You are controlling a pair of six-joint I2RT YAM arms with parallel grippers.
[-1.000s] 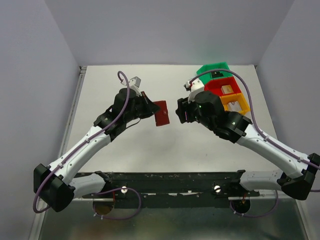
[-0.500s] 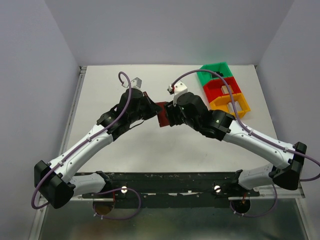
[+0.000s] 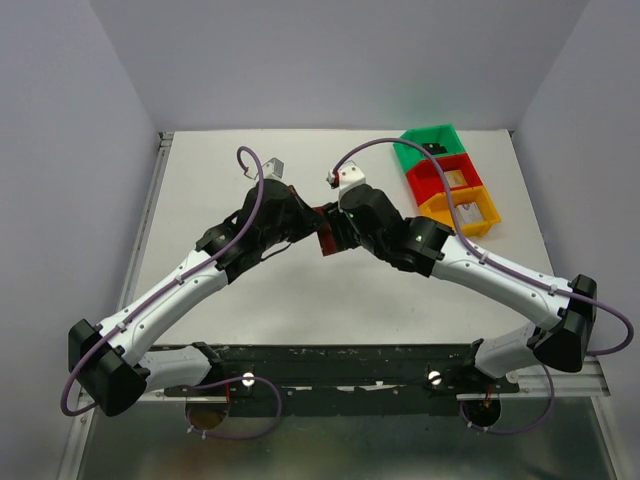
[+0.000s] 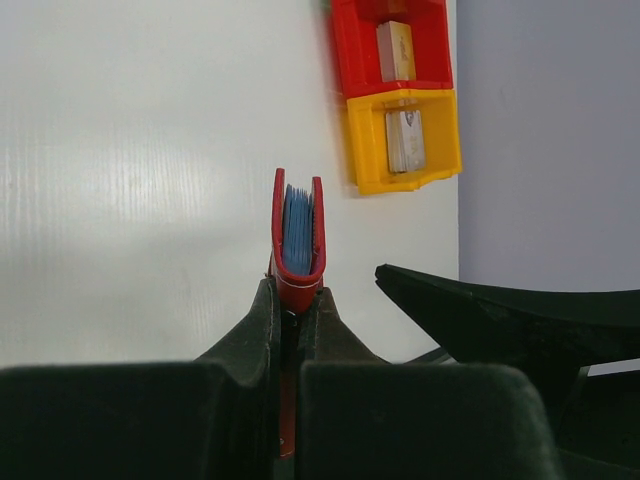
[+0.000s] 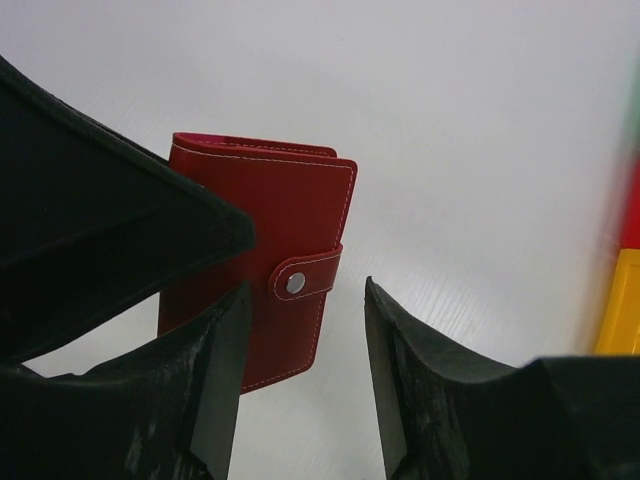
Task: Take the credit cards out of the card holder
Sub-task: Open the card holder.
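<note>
Stage: unsnapping. Card holder (image 4: 297, 235) clamped edge-up in left claw (image 4: 295, 300); right claw (image 5: 305, 300) parted halfway, empty, snap tab (image 5: 300, 280) just ahead. Next, likely: pinching tab, peeling flap open.

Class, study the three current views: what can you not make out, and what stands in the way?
1. Cards: every view; the shut card holder hides them, left wrist shows only blue lining edges.
2. Card holder: top view; left gripper and right gripper cover most of it.
3. Bin contents: left wrist; pale blocks in red bin and yellow bin too blurred to identify.
</note>
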